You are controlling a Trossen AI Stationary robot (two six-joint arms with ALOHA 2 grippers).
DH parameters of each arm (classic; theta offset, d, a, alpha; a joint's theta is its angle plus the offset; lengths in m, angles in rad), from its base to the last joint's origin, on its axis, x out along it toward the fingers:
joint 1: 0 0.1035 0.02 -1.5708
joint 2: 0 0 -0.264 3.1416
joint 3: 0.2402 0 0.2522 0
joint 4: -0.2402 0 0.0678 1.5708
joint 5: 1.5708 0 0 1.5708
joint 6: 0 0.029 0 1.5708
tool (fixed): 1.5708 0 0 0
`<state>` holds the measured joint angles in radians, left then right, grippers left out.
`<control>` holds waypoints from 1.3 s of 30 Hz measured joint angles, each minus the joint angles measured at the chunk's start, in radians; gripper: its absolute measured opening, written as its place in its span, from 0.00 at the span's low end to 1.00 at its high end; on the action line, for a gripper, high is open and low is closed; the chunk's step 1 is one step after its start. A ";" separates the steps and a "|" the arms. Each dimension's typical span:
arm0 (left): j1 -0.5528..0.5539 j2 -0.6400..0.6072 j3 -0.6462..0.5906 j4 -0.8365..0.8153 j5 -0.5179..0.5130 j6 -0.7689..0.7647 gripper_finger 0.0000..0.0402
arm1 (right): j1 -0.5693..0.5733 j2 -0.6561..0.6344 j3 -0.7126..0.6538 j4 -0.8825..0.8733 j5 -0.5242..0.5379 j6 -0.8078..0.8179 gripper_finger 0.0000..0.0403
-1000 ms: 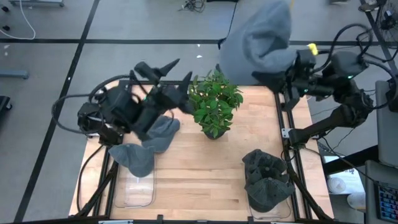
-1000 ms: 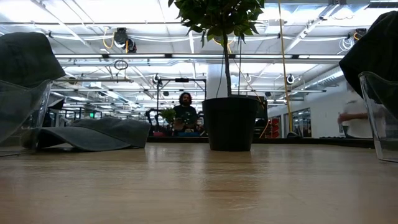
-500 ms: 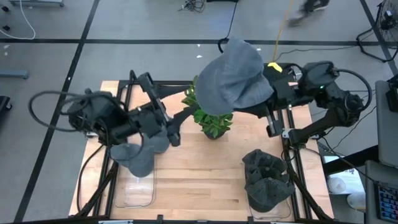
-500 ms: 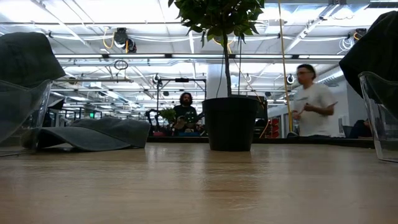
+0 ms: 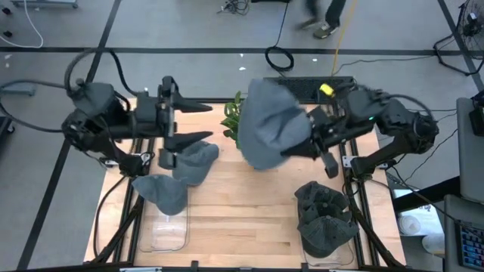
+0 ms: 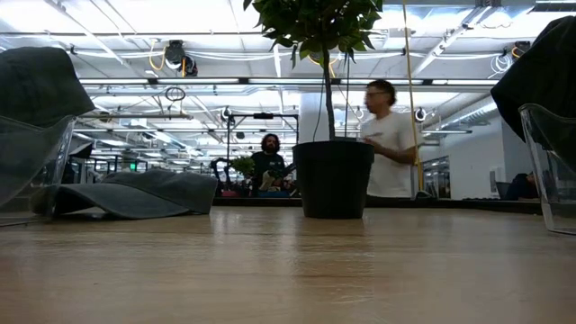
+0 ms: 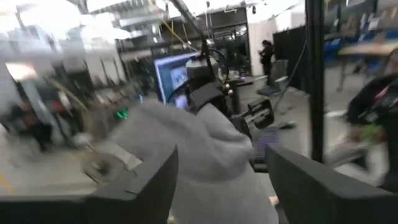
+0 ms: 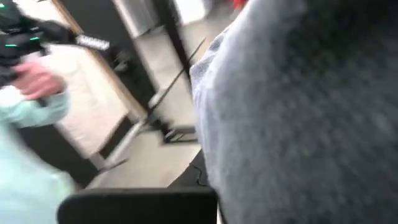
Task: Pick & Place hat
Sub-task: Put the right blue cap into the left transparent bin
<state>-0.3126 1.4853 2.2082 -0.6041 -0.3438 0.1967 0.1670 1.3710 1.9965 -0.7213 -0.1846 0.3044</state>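
Note:
In the high view my right gripper [image 5: 308, 140] is shut on a light grey hat [image 5: 266, 133] and carries it in the air over the potted plant [image 5: 231, 121], most of which it covers. My left gripper [image 5: 208, 121] is open above the table's left part, its fingers pointing right toward that hat with a gap between. In the left wrist view the hat [image 7: 199, 162] shows ahead of the open fingers [image 7: 143, 186]. A dark grey hat [image 5: 193, 162] lies flat on the table below the left gripper, and another [image 5: 163, 193] droops over a clear bin. My right gripper holds the light grey hat at its right-hand side [image 5: 301, 130], coming about level from the table's right. The cloth hides the fingertips, so the layers cannot be told. The hat is lifted clear and bulges leftward from the fingers over the plant.
The plant's black pot [image 6: 333, 176] stands mid-table toward the far edge. A clear bin [image 5: 163, 230] sits at the near left, and a bin with dark hats [image 5: 325, 219] at the near right. Bare wood [image 5: 242, 211] lies between them. A person [image 6: 389, 144] walks beyond the table.
My right gripper has swung the hat from high beyond the table's far right corner leftward and down, until it hangs over the plant. My left gripper has dipped toward the dark hat, then risen and turned level, pointing right, while its arm drew back left. It stays open.

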 joint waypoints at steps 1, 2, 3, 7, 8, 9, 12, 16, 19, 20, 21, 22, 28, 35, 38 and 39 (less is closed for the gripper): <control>0.000 -0.012 0.000 -0.028 0.008 -0.056 0.63 | 0.001 0.006 0.000 -0.015 -0.037 0.042 0.00; 0.000 -0.023 0.000 -0.062 0.012 -0.101 0.65 | 0.002 0.014 0.000 -0.030 -0.062 0.080 0.00; 0.000 -0.029 0.000 -0.086 0.019 -0.135 0.67 | 0.008 0.024 0.000 -0.043 -0.090 0.114 0.00; -0.013 -0.033 0.000 -0.118 0.029 -0.195 0.76 | 0.037 0.068 0.000 -0.056 -0.136 0.198 0.00; -0.018 -0.032 0.000 -0.119 0.029 -0.202 0.79 | 0.043 0.083 0.000 -0.055 -0.147 0.217 0.00; -0.017 -0.032 0.000 -0.122 0.029 -0.213 0.81 | 0.049 0.097 0.000 -0.054 -0.159 0.229 0.00; -0.013 -0.035 0.000 -0.169 0.027 -0.286 0.85 | 0.074 0.142 0.000 -0.040 -0.168 0.238 0.00; -0.006 -0.032 0.000 -0.262 0.034 -0.392 0.87 | 0.105 0.191 0.000 0.019 -0.185 0.239 0.00; -0.004 -0.020 0.000 -0.318 0.061 -0.457 0.87 | 0.124 0.221 0.000 0.109 -0.186 0.238 0.00; -0.003 -0.018 0.000 -0.337 0.081 -0.475 0.87 | 0.130 0.230 0.000 0.138 -0.185 0.237 0.00; -0.003 -0.012 0.000 -0.354 0.111 -0.500 0.87 | 0.134 0.238 0.000 0.164 -0.185 0.236 0.00; -0.002 -0.003 0.000 -0.353 0.140 -0.526 0.87 | 0.138 0.247 0.000 0.179 -0.185 0.234 0.00; -0.002 0.044 0.000 -0.378 0.206 -0.587 0.87 | 0.153 0.289 0.000 0.192 -0.181 0.234 0.00; -0.002 0.113 0.000 -0.389 0.323 -0.649 0.87 | 0.172 0.315 0.000 0.192 -0.183 0.234 0.00; -0.001 0.143 -0.001 -0.389 0.353 -0.673 0.87 | 0.172 0.312 0.000 0.195 -0.179 0.235 0.00; -0.001 0.154 -0.001 -0.388 0.364 -0.678 0.87 | 0.172 0.312 0.000 0.195 -0.179 0.237 0.00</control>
<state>-0.3135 1.6388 2.2074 -0.9925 0.0200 -0.4814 0.3389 1.6833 1.9968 -0.5266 -0.3634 0.5419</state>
